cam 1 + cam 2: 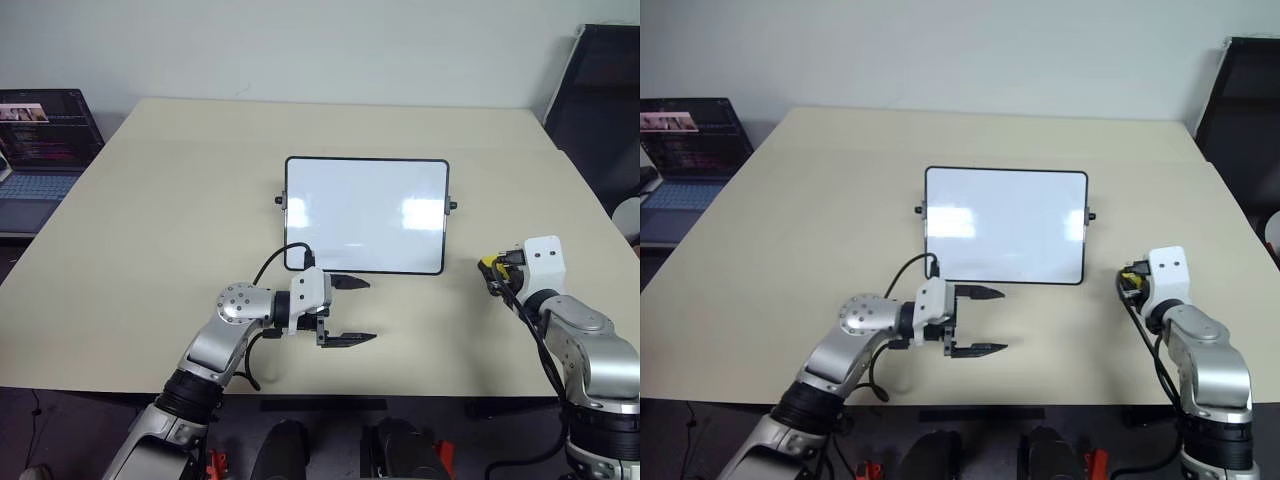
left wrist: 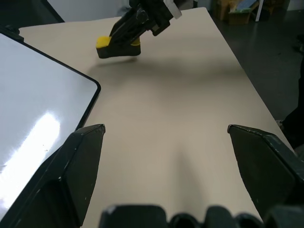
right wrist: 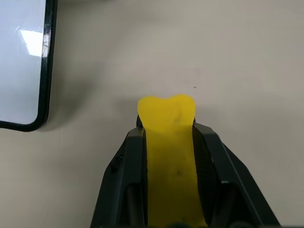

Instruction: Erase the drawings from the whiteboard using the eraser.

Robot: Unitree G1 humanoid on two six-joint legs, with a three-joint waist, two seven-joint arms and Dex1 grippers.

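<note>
The whiteboard (image 1: pixel 365 215) lies flat in the middle of the table, black-framed, its face plain white with two glare patches; the drawings are out of view. My left gripper (image 1: pixel 370 310) hangs open just in front of the board's near left corner, pointing right, with nothing between its fingers. To the right of the board, my right gripper (image 1: pixel 491 272) is shut on the eraser (image 3: pixel 166 109), a small yellow block whose end sticks out past the black fingers. The eraser (image 2: pixel 116 42) hovers close above the tabletop, clear of the board's right edge.
The beige table (image 1: pixel 150 230) has bare room on both sides of the board. An open laptop (image 1: pixel 40 140) sits on a lower surface beyond the table's left edge. A dark panel (image 1: pixel 600 100) stands at the far right.
</note>
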